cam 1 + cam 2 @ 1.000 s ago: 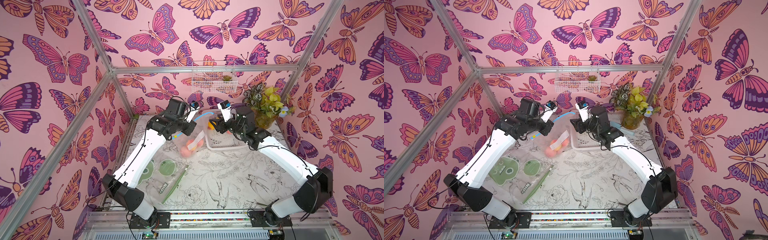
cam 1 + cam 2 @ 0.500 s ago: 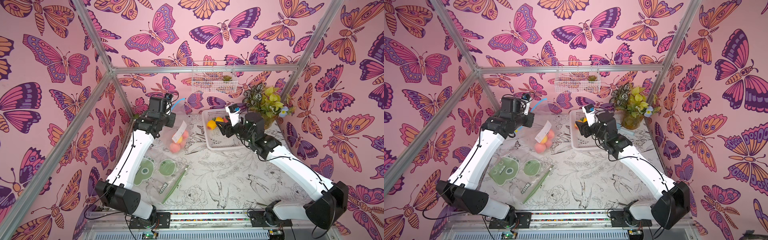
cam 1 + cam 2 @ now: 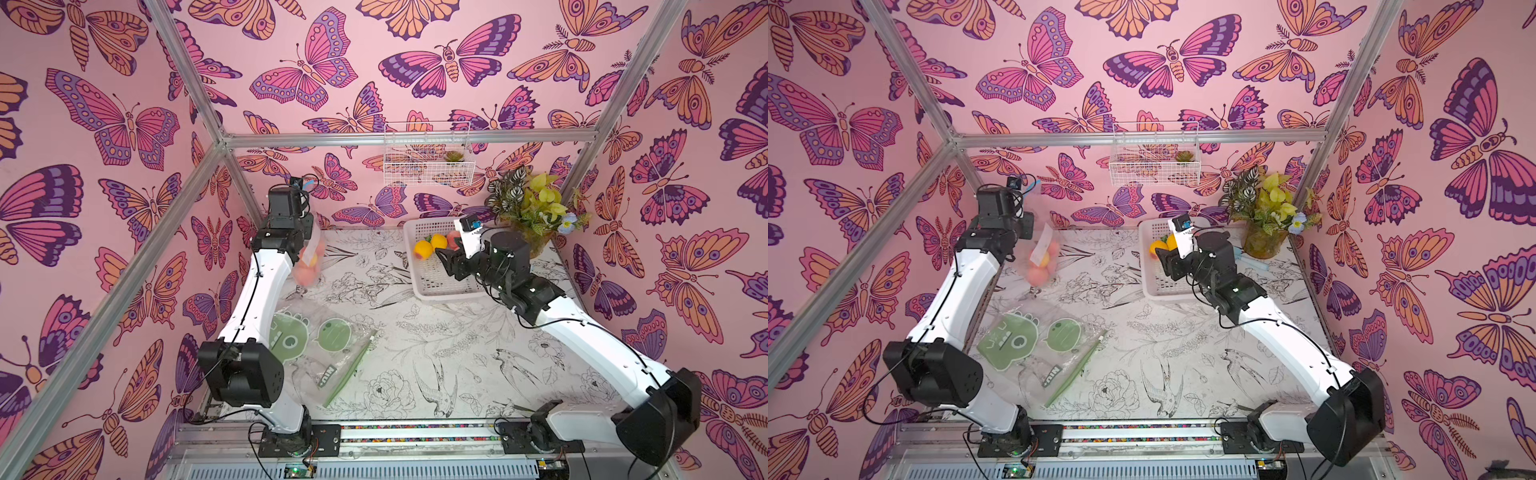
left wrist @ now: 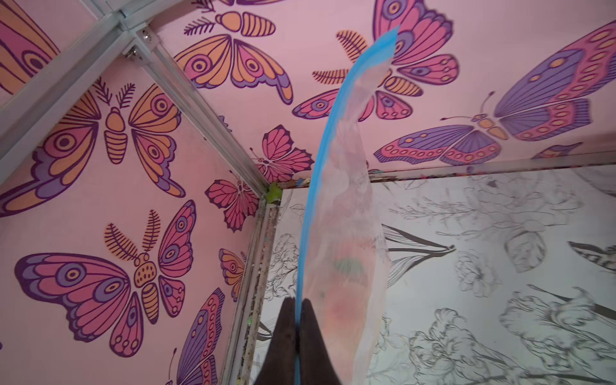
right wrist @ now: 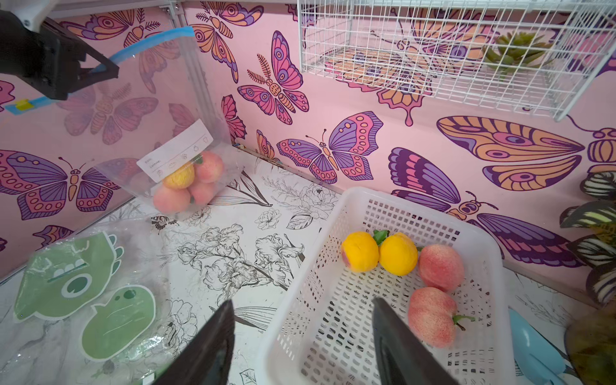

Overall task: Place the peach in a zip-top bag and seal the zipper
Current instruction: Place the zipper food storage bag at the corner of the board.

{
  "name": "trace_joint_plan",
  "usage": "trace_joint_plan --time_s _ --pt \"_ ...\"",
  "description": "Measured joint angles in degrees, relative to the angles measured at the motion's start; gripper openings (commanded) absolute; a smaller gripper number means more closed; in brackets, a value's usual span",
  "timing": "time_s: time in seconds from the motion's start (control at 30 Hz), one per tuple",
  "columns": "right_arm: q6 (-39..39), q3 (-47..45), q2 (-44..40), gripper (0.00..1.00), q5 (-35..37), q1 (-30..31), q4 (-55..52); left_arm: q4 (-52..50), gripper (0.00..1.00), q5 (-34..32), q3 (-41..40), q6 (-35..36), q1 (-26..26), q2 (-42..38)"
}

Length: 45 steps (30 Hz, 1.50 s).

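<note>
**Hanging zip-top bag [image 5: 180, 146] pinched at its zipper by the left gripper [image 4: 297, 303]**

Bag: clear, soft, crinkled film with a white printed label on one face and a blue zipper strip [image 4: 320, 160] along the top edge. It hangs from that strip, well apart from the white basket [image 5: 416, 216], on the side toward the left arm and close to the wall corner. Whether its lower end touches the table [image 3: 436, 332] cannot be told, nor whether the zipper is sealed along its whole length.

Contents: a cluster of peaches [image 5: 171, 199] sits in the bottom of the bag. They are round and matte, most pink-blushed and one yellow.

Left gripper: dark fingers pressed together on the blue strip.

Right gripper [image 5: 302, 303]: jaws apart and holding nothing, over the near edge of the basket.

Basket: rectangular, rigid white plastic, perforated floor and walls. Inside, toward the far end, lie two smooth yellow fruits [image 5: 360, 251] side by side and touching, and two speckled pink peaches [image 5: 440, 266] just beside them.

A second clear bag [image 5: 66, 276] with two green cartoon prints lies flat on the table, well apart from the basket, on the left arm's side.
</note>
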Motion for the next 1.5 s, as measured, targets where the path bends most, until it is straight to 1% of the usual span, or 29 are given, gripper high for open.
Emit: trace_joint_plan --time_s 0.13,0.2,0.3,0.43,0.53,0.77,0.93,1.13,1.33,1.5 --pt "0.4 -0.6 0.0 0.66 0.0 0.0 -0.2 2.7 0.0 -1.4 -0.3 0.9 0.0 2.8" --pt "0.5 -0.8 0.0 0.66 0.0 0.0 -0.2 3.5 0.0 -0.7 -2.1 -0.5 -0.5 2.8" --pt "0.9 -1.0 0.0 0.66 0.0 0.0 -0.3 4.1 0.0 1.4 -6.1 -4.3 -1.9 2.2" --pt "0.9 -1.0 0.1 0.66 0.0 0.0 -0.5 4.0 0.0 6.3 -11.5 -11.1 -4.3 2.1" --pt "0.9 -1.0 0.3 0.66 0.0 0.0 -0.9 3.6 0.0 10.4 -13.5 -16.4 -6.1 2.2" --pt "0.9 -1.0 0.9 0.66 0.3 0.0 -1.8 4.6 0.0 19.7 -13.6 -27.8 -9.2 4.7" --pt "0.9 -1.1 1.2 0.66 0.8 0.0 -1.9 6.7 0.0 25.1 -13.3 -33.7 -10.3 9.7" --pt "0.9 -1.9 1.1 0.66 1.8 0.0 -1.9 8.6 0.0 28.1 -10.8 -36.4 -11.0 16.3" --pt "0.9 -3.7 0.2 0.66 3.1 0.0 -2.6 10.2 0.0 28.2 -6.1 -35.8 -11.0 22.2" --pt "0.9 -4.5 -1.2 0.66 4.1 0.0 -3.1 10.5 0.0 28.2 -2.7 -33.9 -11.0 26.4"
